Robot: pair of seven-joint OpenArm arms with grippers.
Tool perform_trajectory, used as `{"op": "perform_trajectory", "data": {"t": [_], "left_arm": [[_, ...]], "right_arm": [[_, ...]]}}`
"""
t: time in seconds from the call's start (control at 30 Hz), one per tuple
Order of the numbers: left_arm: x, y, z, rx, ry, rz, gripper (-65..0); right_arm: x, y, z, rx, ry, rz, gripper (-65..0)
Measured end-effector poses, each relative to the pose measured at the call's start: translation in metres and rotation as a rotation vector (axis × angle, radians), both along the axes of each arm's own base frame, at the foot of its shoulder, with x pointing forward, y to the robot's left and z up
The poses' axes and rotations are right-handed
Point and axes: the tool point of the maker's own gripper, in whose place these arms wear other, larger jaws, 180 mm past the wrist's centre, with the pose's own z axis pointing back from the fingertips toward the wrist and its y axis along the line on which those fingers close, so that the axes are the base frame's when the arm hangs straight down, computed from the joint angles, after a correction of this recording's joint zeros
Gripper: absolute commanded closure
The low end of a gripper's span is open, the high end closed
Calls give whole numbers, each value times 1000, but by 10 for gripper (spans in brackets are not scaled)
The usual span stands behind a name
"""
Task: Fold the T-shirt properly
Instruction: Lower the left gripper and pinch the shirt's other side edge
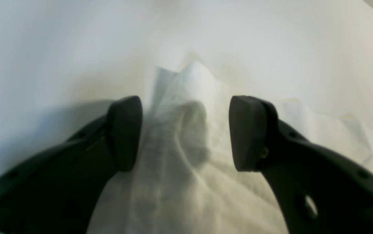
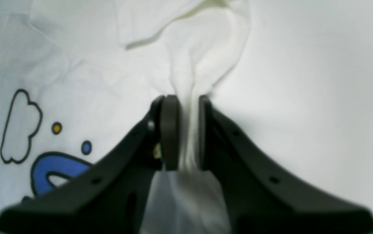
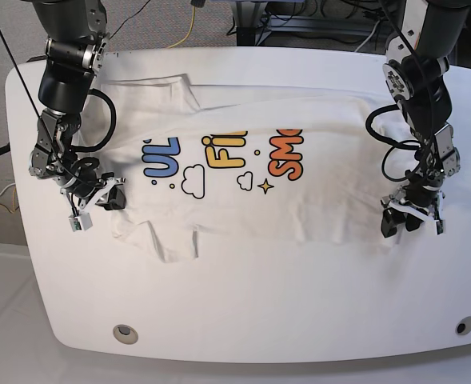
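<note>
The white T-shirt [image 3: 243, 192] lies spread across the table with its colourful print facing up. At the base view's left, my right gripper [image 3: 111, 198] holds the shirt's edge. The right wrist view shows this right gripper [image 2: 189, 130] shut on a bunched ridge of the T-shirt [image 2: 202, 55], with the blue and yellow print to its left. At the base view's right, my left gripper [image 3: 407, 220] hovers low over the shirt's corner. In the left wrist view, the left gripper [image 1: 186, 133] stands open, straddling a raised peak of the T-shirt [image 1: 189, 97] without pinching it.
The white table [image 3: 243, 312] has a rounded front edge with a small hole near each front corner [image 3: 125, 331]. Cables [image 3: 189, 24] and equipment sit behind the far edge. Bare tabletop surrounds the shirt on the near side.
</note>
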Motion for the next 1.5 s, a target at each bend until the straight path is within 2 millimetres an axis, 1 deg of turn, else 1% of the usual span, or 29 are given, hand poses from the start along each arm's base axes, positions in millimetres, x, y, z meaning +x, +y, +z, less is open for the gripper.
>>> {"op": "perform_trajectory", "data": {"t": [0.27, 0.47, 0.53, 0.57, 0.63, 0.67, 0.73, 0.8, 0.9, 1.2, 1.4, 1.5], "left_arm": [[4, -17, -1, -31, -13, -11, -402], [5, -22, -1, -40, -17, -14, -393], [5, -22, -2, -40, -17, -15, -341], [5, -23, -2, -41, -17, -15, -275], [5, -23, -2, -42, -13, -16, -170], [4, -24, -3, -41, -10, -18, -96], [3, -25, -6, -38, 2, -23, -1], [2, -25, -7, -36, 10, -23, -4], [1, -23, -8, -33, 12, -19, -29], [-1, -13, -7, -17, 28, -15, -27], [-2, -14, -9, -19, 42, -24, -27], [-4, -9, -7, 7, 76, -42, -27]], "right_arm": [[0, 0, 0, 0, 0, 0, -106], [0, 0, 0, 0, 0, 0, -106], [0, 0, 0, 0, 0, 0, -106], [0, 0, 0, 0, 0, 0, -106], [0, 0, 0, 1, 0, 0, -106], [0, 0, 0, 1, 0, 0, -106], [0, 0, 0, 0, 0, 0, -106], [0, 0, 0, 0, 0, 0, -106], [0, 0, 0, 1, 0, 0, -106], [0, 1, 0, 2, 0, 0, -106], [1, 3, 0, 6, -2, 1, -105], [1, 3, 0, 6, -2, 1, -105]]}}
